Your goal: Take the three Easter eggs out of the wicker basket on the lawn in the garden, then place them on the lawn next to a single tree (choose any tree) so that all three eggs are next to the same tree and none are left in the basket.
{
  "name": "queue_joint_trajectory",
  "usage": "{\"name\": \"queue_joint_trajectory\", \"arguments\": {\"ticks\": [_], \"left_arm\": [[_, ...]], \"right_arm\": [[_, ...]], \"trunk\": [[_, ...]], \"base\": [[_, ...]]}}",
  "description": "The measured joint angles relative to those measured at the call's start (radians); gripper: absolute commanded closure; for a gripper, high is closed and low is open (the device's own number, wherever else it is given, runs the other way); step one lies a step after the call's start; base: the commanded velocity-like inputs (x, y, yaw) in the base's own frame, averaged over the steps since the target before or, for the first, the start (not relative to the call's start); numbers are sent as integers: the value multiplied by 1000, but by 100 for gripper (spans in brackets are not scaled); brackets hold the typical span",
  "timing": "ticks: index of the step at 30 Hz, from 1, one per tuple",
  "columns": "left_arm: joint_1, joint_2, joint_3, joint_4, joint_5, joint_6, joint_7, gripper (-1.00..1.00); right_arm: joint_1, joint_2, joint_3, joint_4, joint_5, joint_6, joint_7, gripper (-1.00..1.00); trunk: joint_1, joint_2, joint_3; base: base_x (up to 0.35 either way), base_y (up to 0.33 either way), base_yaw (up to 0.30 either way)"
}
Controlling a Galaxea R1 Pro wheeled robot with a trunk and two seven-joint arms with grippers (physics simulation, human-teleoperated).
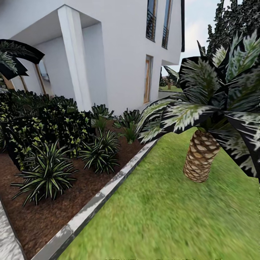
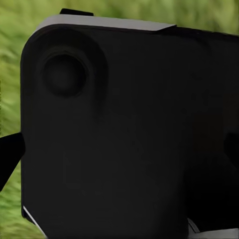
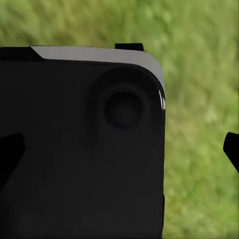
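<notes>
From the head camera I look across the lawn (image 1: 159, 216), which runs beside a brown-soil planting bed (image 1: 54, 213) edged with a grey stone kerb (image 1: 108, 189). A scaly-trunked palm (image 1: 200, 155) stands on the grass at the right, its dark fronds spreading over the view; the task allows any tree, so I judge it suitable as the drop point. Spiky striped plants (image 1: 45, 175) and dark shrubs (image 1: 43, 126) fill the bed in front of a white house (image 1: 119, 54). The eggs and the wicker basket are not among what I see here, and I judge the rig to be in transit across the garden, with the search for the basket not yet finished. Both wrist cameras look at a black housing (image 2: 124, 134) (image 3: 79, 149) with blurred grass behind, consistent with arms tucked for travel. I cannot tell whether either tool is released or clenched.
</notes>
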Motion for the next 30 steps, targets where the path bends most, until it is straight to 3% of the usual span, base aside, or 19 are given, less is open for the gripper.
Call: {"name": "queue_joint_trajectory", "arguments": {"ticks": [30], "left_arm": [[0,-1,0,0,0,0,0,-100]], "right_arm": [[0,-2,0,2,-1,0,0,-100]], "trunk": [[0,0,-43]], "base": [[0,0,-167]]}}
